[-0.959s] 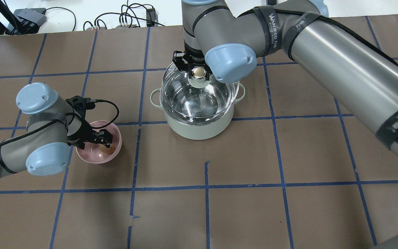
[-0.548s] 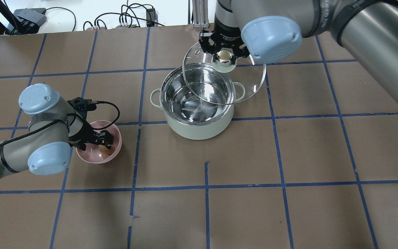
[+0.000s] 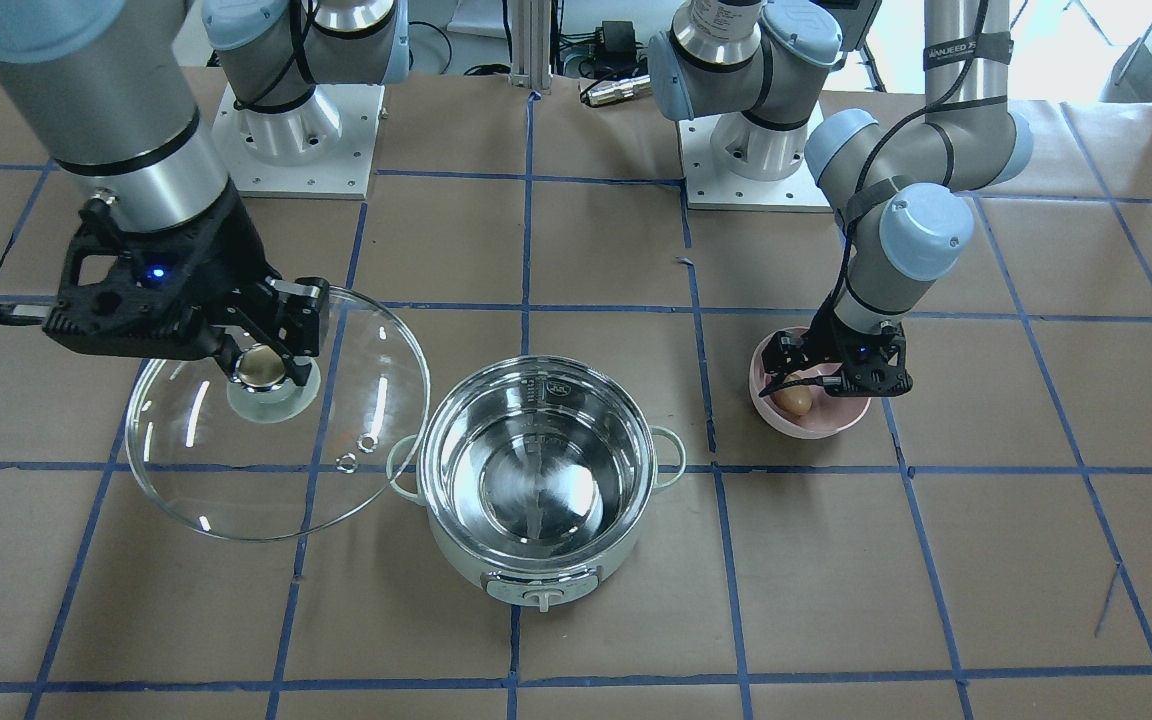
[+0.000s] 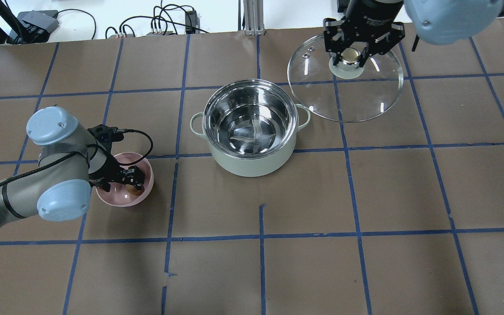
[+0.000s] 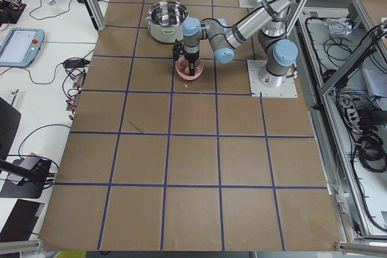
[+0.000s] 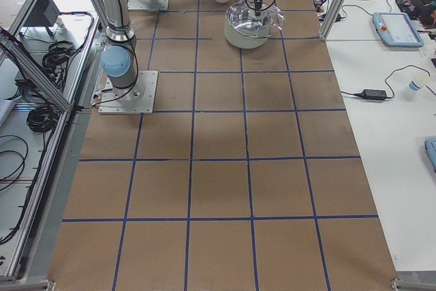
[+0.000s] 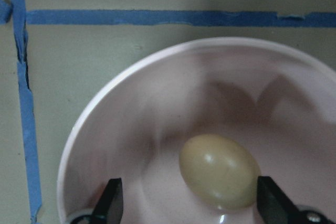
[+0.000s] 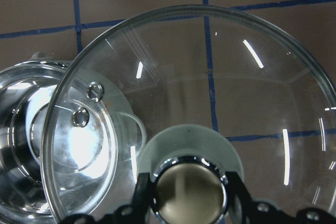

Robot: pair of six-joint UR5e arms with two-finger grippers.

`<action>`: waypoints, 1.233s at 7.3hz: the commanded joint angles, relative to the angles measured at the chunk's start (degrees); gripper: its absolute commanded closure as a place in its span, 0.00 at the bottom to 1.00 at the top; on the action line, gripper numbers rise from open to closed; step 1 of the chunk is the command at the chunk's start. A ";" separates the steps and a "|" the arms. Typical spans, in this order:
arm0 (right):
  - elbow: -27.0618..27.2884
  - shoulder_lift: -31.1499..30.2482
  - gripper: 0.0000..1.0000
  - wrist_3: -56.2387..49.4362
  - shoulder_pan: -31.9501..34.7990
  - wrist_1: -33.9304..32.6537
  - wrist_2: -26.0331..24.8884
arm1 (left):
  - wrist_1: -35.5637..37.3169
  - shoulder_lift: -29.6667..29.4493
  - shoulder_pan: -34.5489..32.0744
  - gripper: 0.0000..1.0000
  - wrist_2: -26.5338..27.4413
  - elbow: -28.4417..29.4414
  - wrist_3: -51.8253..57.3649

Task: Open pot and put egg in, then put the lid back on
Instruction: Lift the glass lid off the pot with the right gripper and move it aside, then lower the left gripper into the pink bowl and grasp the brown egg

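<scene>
Tan egg (image 7: 219, 171) between end effector (image 7: 191, 199) fingers (image 7: 111, 206).

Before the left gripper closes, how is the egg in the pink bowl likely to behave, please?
The egg looks smooth and oval, so it may slip or roll along the curved pink bowl. Its shell is probably fragile; the left gripper should squeeze gently.

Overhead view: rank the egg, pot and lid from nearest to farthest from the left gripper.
1. egg, in the pink bowl, between the left gripper's open fingers.
2. pot, mid-table, to the gripper's right.
3. lid, far right, held by the right gripper.
</scene>
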 commanded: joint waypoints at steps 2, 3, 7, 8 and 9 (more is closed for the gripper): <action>1.10 -1.92 0.68 -5.77 -4.23 1.74 -0.15 | 0.00 -0.32 -0.19 0.10 -0.01 0.07 0.01; 1.10 -2.01 0.68 -6.73 -4.50 2.36 -0.16 | 0.09 -0.32 -0.37 0.10 -0.01 0.15 0.01; 1.10 -2.10 0.68 -6.83 -4.60 3.24 -0.59 | 1.67 -0.59 -1.34 0.10 -0.01 0.42 0.36; 1.10 -2.10 0.68 -6.92 -4.60 3.24 -0.60 | 2.45 -1.55 -1.43 0.11 -0.01 0.33 0.36; 1.10 -2.10 0.68 -6.92 -4.60 3.24 -0.60 | 2.55 -2.08 -1.43 0.11 -0.01 0.16 0.36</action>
